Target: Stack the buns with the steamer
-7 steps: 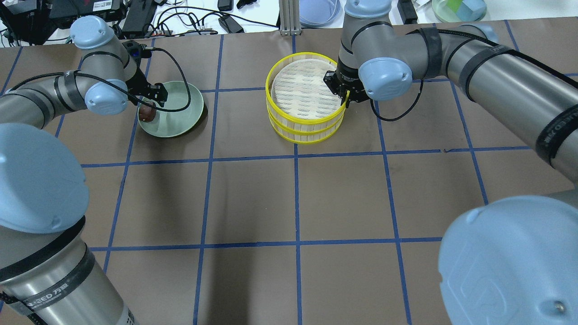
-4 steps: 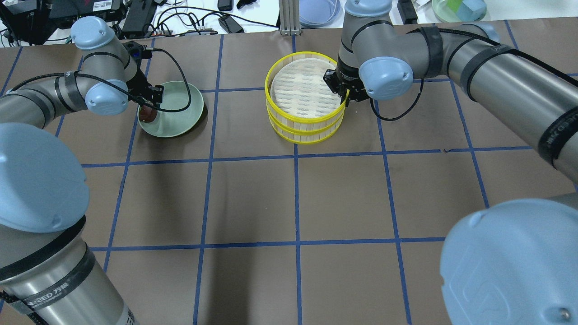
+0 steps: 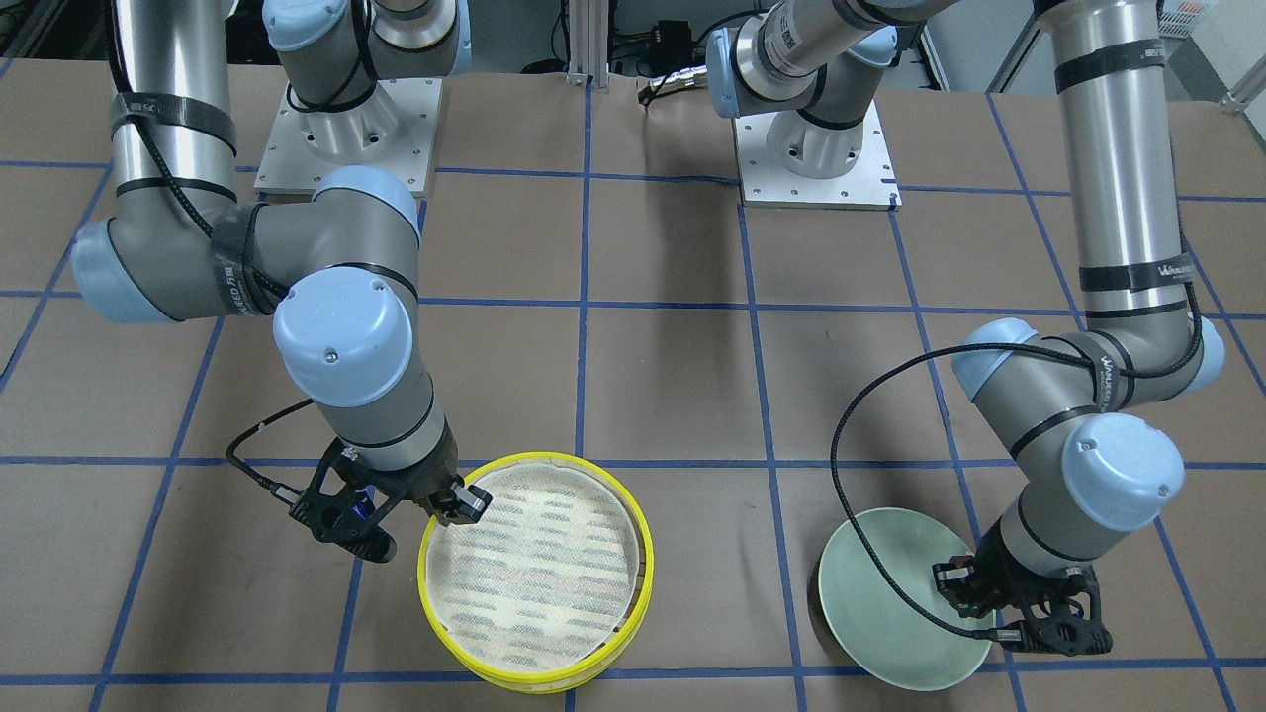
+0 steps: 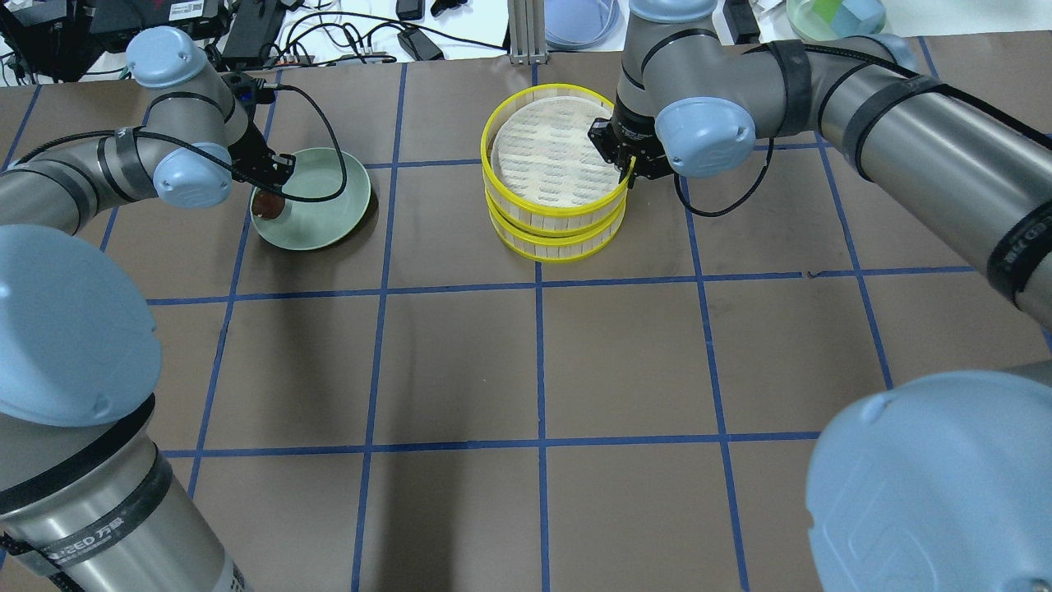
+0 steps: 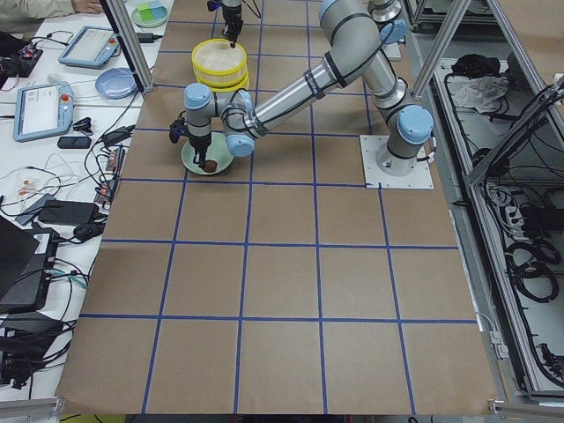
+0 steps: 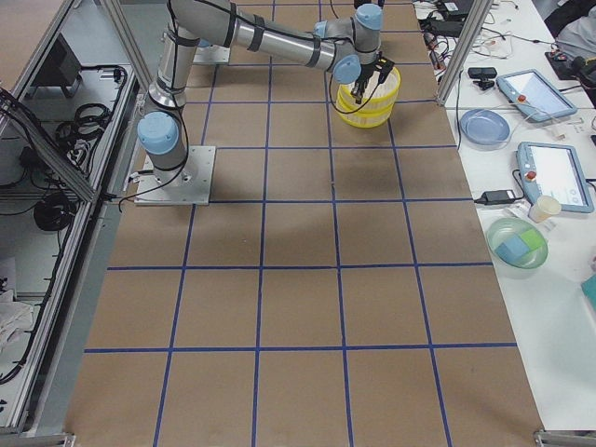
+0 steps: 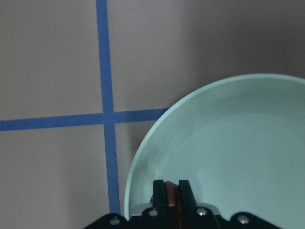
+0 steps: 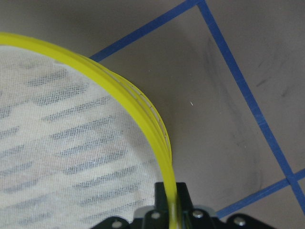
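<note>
**Two arms engaged: steamer tier gripped by its rim, brown bun gripped at the plate**

A brown paper-covered table (image 4: 542,362) ruled with blue tape fills the scene, with cables and operator equipment along its far edge. The steamer stands at centre-far. Its upper tier (image 4: 546,160) sits directly over the lower tier (image 4: 559,247), and whether the two touch cannot be told. Both tiers have bright yellow rims and pale slatted sides. The white mesh liner of the upper one is bare.

The right gripper (image 4: 629,171) is closed narrowly across the upper tier's rim, one finger inside and one outside. The left gripper (image 7: 171,188) is clamped on the dark reddish-brown bun (image 4: 265,208), which is at the left edge of the mint-green plate (image 4: 329,214). The cream-white bun appears in no view.

Likely hazards:
- **Tilting tier.** The tier is pinched at a single point on a thin rim, so it may tilt or slip as it is carried.
- **Snagged lower tier.** A tilted tier could catch the lower one and drag it.
- **Loose bun.** The bun is small and held only at its sides (a shallow grip, judging from the wrist view). It may twist free in transit, or nudge the plate if it is lifted at an angle.
</note>
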Robot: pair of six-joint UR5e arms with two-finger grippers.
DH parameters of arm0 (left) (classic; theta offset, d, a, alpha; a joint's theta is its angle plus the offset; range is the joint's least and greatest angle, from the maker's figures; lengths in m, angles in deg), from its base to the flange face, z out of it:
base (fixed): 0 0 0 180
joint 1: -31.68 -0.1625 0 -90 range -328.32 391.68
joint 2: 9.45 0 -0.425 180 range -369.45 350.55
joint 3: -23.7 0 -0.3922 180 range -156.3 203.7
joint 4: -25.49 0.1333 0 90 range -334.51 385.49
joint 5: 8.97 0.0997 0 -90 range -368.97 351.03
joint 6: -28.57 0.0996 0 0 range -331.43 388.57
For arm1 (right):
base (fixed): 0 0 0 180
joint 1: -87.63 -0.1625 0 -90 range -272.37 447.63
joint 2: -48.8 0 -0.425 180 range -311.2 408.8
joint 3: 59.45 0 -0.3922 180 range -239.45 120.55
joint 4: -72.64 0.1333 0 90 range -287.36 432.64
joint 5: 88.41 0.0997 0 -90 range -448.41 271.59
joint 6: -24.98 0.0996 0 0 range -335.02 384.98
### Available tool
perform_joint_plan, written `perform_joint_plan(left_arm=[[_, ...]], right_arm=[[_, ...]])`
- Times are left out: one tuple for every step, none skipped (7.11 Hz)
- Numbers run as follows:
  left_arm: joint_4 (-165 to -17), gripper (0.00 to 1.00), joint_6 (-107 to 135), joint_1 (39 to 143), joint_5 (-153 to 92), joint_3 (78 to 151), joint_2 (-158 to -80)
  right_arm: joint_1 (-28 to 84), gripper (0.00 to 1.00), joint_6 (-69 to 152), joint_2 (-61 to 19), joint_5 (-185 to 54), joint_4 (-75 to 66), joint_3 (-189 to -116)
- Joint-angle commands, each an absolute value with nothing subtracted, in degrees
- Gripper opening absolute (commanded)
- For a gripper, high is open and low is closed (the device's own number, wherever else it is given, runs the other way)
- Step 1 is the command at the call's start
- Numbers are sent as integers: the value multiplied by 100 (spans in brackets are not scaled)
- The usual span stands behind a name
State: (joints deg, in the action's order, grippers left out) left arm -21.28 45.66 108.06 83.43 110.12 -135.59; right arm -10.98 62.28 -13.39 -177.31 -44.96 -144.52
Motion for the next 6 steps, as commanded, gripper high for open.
perform_joint_plan(left_arm=[[-2127,0,4099,10893,8210,10975,-13287],[-2127,0,3878,10972,8191,10975,-13129],[-2170,0,3615,11034,8191,10975,-12979],[-2180,0,3186,11226,8191,10975,-12821],[-2197,0,2982,11454,8278,10975,-12680],[-2328,0,2980,11482,8288,10975,-12566]], right_arm=[[-1107,0,6233,-1334,-17692,-4513,-14462],[-1107,0,6190,-1326,-17692,-4513,-14453],[-1098,0,6198,-1334,-17692,-4513,-14453],[-1107,0,6216,-1317,-17701,-4522,-14453],[-1098,0,6224,-1317,-17736,-4522,-14453],[-1098,0,6216,-1308,-17745,-4522,-14453]])
